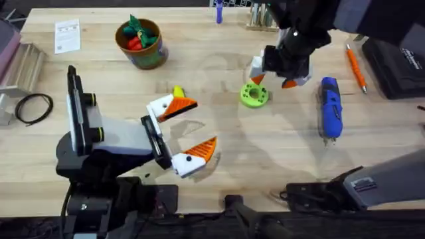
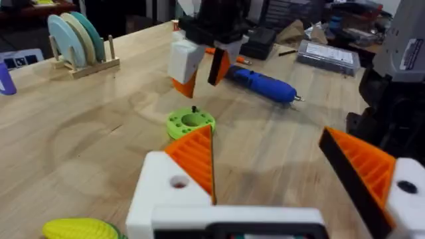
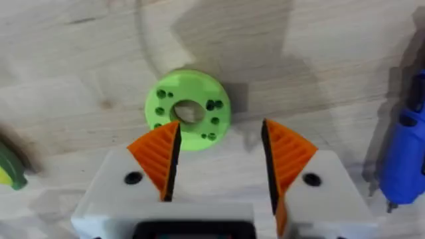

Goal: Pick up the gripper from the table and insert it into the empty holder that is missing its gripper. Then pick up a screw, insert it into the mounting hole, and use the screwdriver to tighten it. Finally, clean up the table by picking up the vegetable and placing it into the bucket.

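My right gripper (image 1: 273, 81) (image 3: 219, 159) hangs open just above a flat green disc (image 1: 254, 94) (image 3: 188, 109), with nothing between its orange pads. A small dark peg (image 2: 194, 109) stands on the disc. My left gripper (image 1: 199, 125) (image 2: 272, 166) is wide open low over the table and empty. Both of its white holders carry orange pads. The yellow corn vegetable (image 1: 178, 91) (image 2: 80, 229) lies beside its far finger. To the right of the disc lies the blue screwdriver (image 1: 330, 106) (image 2: 262, 83). The bucket (image 1: 151, 56) stands at the back left. The loose gripper piece is out of view.
Red and green toy vegetables sit inside the bucket. A thin orange stick (image 1: 355, 66) and a black case (image 1: 398, 60) lie at the back right. A black cable coil (image 1: 33, 106) and a white card (image 1: 68, 34) are at the far left. A disc rack (image 2: 80, 36) stands behind.
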Available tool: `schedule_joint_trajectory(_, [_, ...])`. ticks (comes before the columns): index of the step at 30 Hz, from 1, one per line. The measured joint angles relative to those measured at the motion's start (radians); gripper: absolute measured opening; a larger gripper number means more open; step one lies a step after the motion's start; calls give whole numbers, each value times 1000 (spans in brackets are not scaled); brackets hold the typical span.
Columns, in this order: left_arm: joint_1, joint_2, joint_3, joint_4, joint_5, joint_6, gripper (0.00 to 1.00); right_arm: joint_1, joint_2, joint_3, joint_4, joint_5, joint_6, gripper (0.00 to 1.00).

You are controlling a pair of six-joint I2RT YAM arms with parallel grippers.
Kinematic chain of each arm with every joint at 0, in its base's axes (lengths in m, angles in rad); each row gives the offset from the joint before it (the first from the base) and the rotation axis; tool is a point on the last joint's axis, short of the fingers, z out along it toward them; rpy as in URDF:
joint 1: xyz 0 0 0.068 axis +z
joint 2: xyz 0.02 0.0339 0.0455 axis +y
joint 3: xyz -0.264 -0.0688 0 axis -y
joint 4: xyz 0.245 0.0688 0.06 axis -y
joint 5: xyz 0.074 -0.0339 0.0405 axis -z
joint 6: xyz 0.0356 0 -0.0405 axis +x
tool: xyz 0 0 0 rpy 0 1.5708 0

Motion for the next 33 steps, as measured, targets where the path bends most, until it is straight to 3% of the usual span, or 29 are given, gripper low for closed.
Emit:
schedule_joint_trajectory(12, [0, 0, 0, 0, 0, 0, 986, 3, 5, -49, 103, 0, 126, 657])
schedule_joint_trajectory(33, [0, 0, 0, 0, 0, 0, 985, 16, 53, -60, 128, 0, 148, 539])
